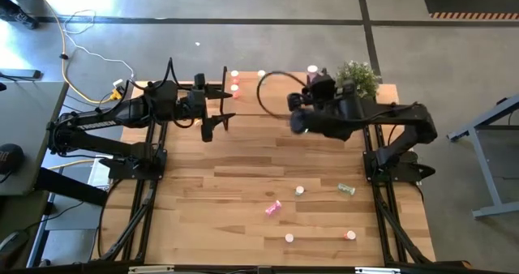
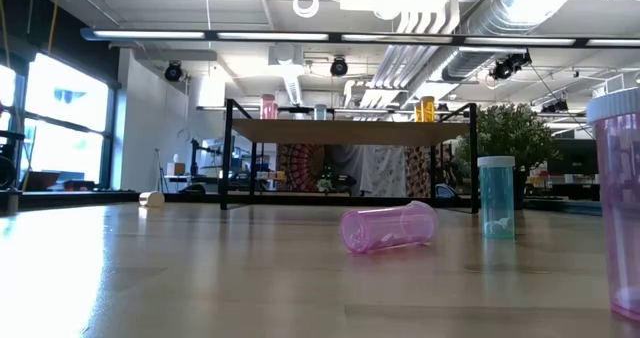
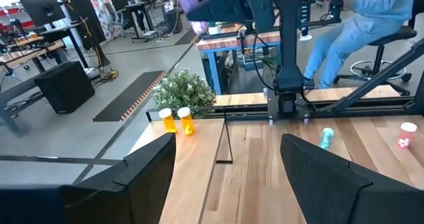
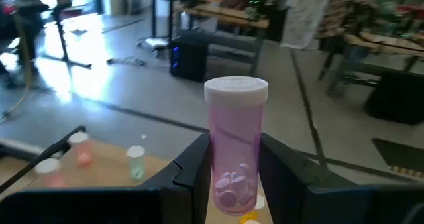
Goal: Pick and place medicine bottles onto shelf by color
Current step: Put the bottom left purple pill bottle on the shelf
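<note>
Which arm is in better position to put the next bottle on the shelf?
The right. Its end effector already holds a pink bottle upright above the shelf. The left end effector is open and empty.

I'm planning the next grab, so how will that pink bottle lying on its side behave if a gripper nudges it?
The pink bottle is a cylinder lying on its side, so a sideways nudge would probably roll it across the smooth table. It looks like thin, nearly empty plastic, so likely light and easily knocked away.

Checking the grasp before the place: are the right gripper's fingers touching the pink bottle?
Touching. In the right wrist view both fingers of the right gripper press against the sides of the upright pink bottle, no gap on either side.
</note>
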